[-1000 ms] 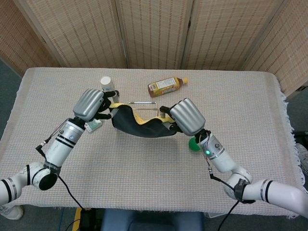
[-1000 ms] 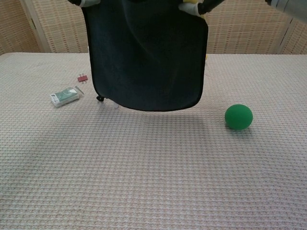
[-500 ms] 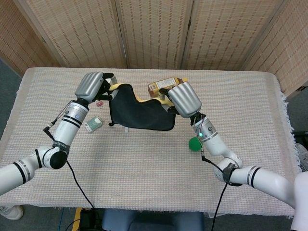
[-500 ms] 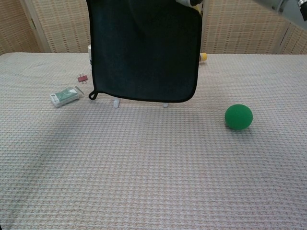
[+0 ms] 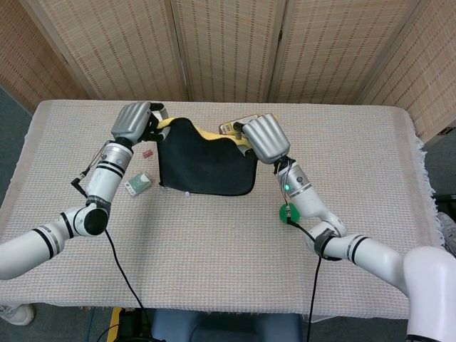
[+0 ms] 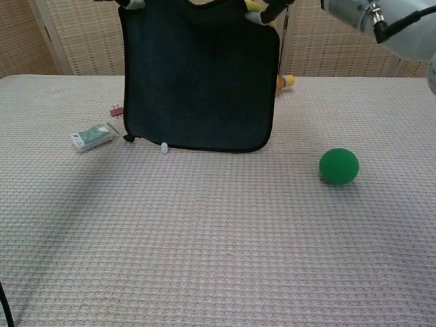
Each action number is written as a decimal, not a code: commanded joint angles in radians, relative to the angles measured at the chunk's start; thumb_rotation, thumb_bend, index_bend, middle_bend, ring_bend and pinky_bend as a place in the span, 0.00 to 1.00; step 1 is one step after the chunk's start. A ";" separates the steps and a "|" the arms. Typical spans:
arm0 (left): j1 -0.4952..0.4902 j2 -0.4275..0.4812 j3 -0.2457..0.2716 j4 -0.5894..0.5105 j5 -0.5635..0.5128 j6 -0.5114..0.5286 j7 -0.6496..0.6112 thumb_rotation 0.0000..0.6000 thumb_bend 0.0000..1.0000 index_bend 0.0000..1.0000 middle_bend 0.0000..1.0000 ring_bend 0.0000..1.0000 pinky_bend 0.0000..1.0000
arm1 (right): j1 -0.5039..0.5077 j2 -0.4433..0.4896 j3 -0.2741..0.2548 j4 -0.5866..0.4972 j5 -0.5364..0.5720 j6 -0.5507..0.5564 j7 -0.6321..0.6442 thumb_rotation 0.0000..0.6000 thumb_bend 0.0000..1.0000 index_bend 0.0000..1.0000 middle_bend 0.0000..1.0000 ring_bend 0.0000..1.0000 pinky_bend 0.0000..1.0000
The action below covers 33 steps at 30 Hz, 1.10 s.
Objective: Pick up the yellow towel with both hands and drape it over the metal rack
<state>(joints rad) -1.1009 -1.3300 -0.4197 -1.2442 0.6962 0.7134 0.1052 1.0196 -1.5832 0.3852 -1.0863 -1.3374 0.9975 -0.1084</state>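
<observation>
The towel (image 5: 206, 165) hangs spread between both hands, showing a dark face with a yellow one behind it at the top edge. In the chest view the towel (image 6: 197, 75) forms a flat dark sheet with its lower edge near the table. My left hand (image 5: 134, 121) grips its top left corner, and my right hand (image 5: 265, 137) grips the top right corner. The fingertips of the left hand (image 6: 129, 3) and right hand (image 6: 269, 8) show at the chest view's top edge. The metal rack is hidden behind the towel except for one white foot (image 6: 164, 147).
A green ball (image 6: 338, 165) lies right of the towel, below my right forearm in the head view (image 5: 287, 211). A white packet (image 6: 91, 137) and a red clip (image 6: 116, 110) lie to the left. A bottle (image 6: 286, 81) lies behind the towel's right edge.
Both hands spread the sagging towel flat and carried it away toward the back of the table. Its lower edge now covers one rack foot that showed half a second ago.
</observation>
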 commanded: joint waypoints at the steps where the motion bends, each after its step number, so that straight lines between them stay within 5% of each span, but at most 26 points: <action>1: -0.011 -0.009 0.002 0.023 -0.033 -0.006 0.008 1.00 0.45 0.63 1.00 0.89 1.00 | 0.021 -0.022 -0.008 0.044 -0.001 -0.009 -0.003 1.00 0.45 0.68 0.92 1.00 1.00; 22: -0.092 -0.097 0.039 0.220 -0.194 -0.074 0.095 1.00 0.45 0.59 1.00 0.87 1.00 | 0.124 -0.169 -0.040 0.364 -0.009 -0.043 0.043 1.00 0.45 0.67 0.91 1.00 1.00; 24: -0.100 -0.105 0.047 0.237 -0.204 -0.084 0.109 1.00 0.44 0.55 0.99 0.85 0.99 | 0.132 -0.178 -0.041 0.383 0.001 -0.064 0.040 1.00 0.45 0.60 0.90 1.00 1.00; 26: -0.105 -0.108 0.054 0.245 -0.208 -0.101 0.117 1.00 0.40 0.46 0.93 0.79 0.98 | 0.137 -0.184 -0.039 0.394 0.014 -0.080 0.027 1.00 0.43 0.38 0.89 1.00 1.00; 29: -0.110 -0.107 0.062 0.249 -0.216 -0.125 0.123 1.00 0.32 0.29 0.71 0.61 0.95 | 0.139 -0.184 -0.034 0.393 0.033 -0.098 0.013 1.00 0.37 0.12 0.87 1.00 1.00; 33: -0.115 -0.111 0.067 0.251 -0.217 -0.131 0.122 1.00 0.27 0.15 0.45 0.42 0.85 | 0.134 -0.178 -0.034 0.385 0.050 -0.106 -0.007 1.00 0.27 0.00 0.86 1.00 1.00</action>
<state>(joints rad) -1.2152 -1.4405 -0.3534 -0.9931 0.4798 0.5825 0.2278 1.1545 -1.7621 0.3513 -0.7004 -1.2885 0.8933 -0.1136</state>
